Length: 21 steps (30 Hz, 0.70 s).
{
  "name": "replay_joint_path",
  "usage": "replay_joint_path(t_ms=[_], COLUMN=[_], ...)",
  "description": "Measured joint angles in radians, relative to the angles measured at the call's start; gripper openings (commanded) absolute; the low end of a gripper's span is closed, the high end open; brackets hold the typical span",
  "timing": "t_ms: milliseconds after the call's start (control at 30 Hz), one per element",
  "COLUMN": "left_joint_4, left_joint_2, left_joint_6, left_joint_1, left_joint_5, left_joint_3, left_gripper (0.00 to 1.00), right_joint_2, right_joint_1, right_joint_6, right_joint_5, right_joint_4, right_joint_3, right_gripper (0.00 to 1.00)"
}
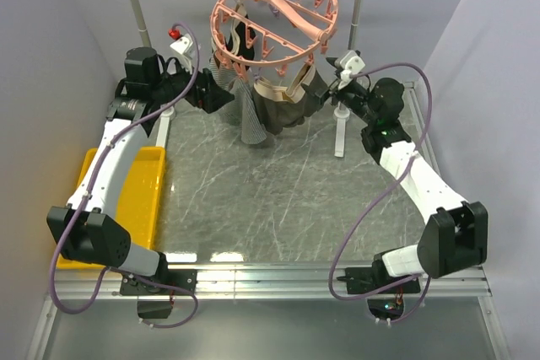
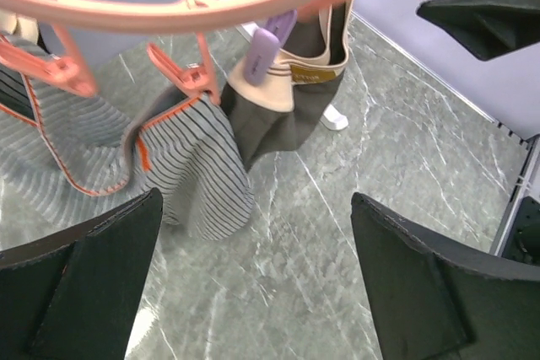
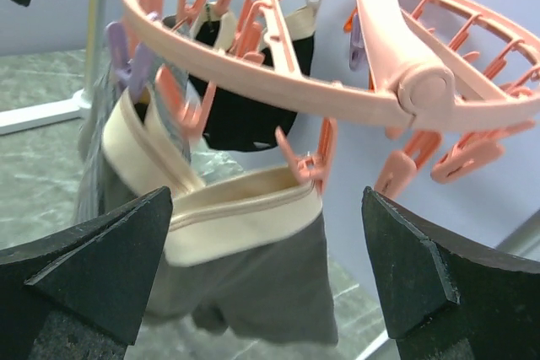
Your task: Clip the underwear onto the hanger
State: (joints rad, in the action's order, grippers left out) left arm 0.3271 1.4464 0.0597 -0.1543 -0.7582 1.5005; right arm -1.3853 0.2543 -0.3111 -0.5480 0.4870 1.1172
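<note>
Gaping wide with nothing between its fingers, the right gripper [image 3: 268,200] faces the underwear [image 3: 253,288], which hangs by its beige waistband from pegs of the pink hanger [image 3: 278,73] just above. The left gripper [image 2: 256,208] is equally spread and empty, near a striped grey cloth [image 2: 190,162] pegged to the same ring.
</note>
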Motion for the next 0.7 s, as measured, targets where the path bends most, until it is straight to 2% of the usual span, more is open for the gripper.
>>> replay_joint_path(t_ms=[233, 400, 700], left_joint_4=[0.017, 0.111, 0.271], left_joint_2=[-0.061, -0.083, -0.068], left_joint_6=[0.021, 0.029, 0.032], left_joint_1=[0.04, 0.073, 0.09], left_joint_5=[-0.004, 0.034, 0.155], left_joint_3=[-0.05, -0.039, -0.058], left_gripper=[0.99, 0.99, 0.99], right_joint_2=[0.097, 0.193, 0.274], right_joint_1=[-0.028, -0.052, -0.121], right_joint_6=[0.004, 0.029, 0.142], right_joint_5=[-0.022, -0.005, 0.119], right_joint_4=[-0.121, -0.254, -0.595], right_joint_3=[-0.06, -0.062, -0.015], right_gripper=[1.0, 1.0, 1.0])
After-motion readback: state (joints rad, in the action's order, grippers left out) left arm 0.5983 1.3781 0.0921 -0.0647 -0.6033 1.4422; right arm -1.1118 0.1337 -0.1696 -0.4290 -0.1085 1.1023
